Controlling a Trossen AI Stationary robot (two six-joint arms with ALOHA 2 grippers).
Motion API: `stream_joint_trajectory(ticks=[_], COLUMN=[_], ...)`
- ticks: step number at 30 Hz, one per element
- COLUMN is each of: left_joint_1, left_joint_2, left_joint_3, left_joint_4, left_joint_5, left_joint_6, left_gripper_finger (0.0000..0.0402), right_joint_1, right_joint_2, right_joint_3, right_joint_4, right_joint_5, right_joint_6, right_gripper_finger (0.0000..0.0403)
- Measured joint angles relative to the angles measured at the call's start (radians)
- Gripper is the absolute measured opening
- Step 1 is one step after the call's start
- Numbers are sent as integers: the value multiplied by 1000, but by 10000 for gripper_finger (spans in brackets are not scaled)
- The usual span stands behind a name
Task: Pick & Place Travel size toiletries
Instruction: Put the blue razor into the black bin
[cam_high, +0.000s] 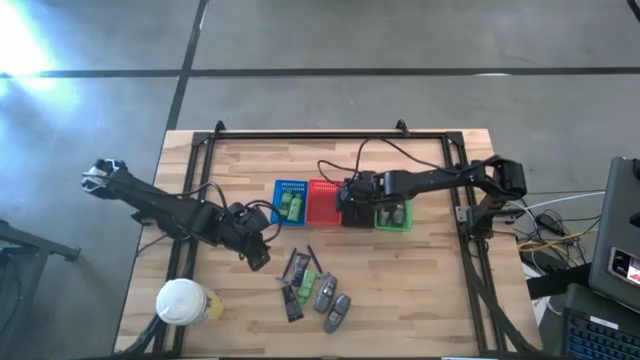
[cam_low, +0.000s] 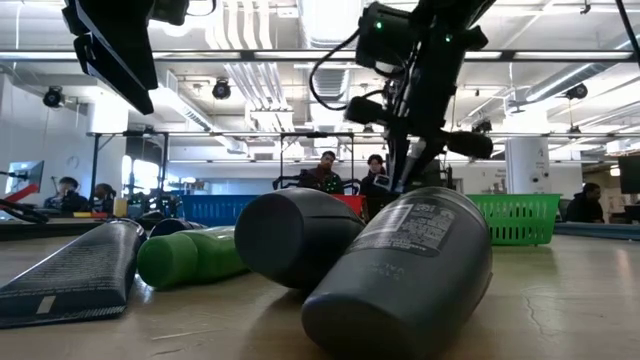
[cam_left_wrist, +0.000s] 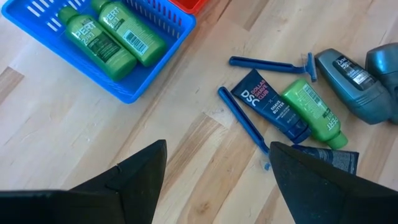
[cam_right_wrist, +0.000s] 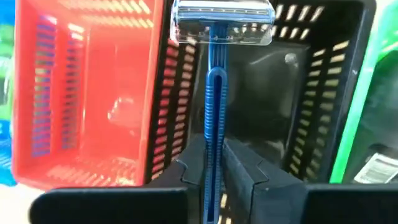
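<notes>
Pinching a blue razor (cam_right_wrist: 214, 93) handle-down, the right claw (cam_right_wrist: 214, 171) hovers above the black basket (cam_right_wrist: 323, 93) for release; the left claw (cam_left_wrist: 214, 168), spread, faces the remaining toiletries (cam_left_wrist: 292, 106).

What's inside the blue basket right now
Two green bottles lie side by side in the blue basket, labels up. The left wrist view cuts off the basket's far end, and the high view shows only green there. Whatever lies under the bottles is hidden.
</notes>
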Motion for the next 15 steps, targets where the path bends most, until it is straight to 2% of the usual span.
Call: stream_joint_trajectory(ticks=[11,15], left_joint_1=[0,0], left_joint_2=[0,0], left_joint_3=[0,0], left_joint_4=[0,0], left_joint_5=[5,32], left_joint_6=[-26,-29], left_gripper_finger=[289,289], right_joint_1=[-1,27], right_joint_2=[-1,-23], right_joint_3=[-14,-4], right_joint_4=[-6,-10], right_joint_5=[1,0], right_joint_6=[-5,-55], right_gripper_finger=[128,165])
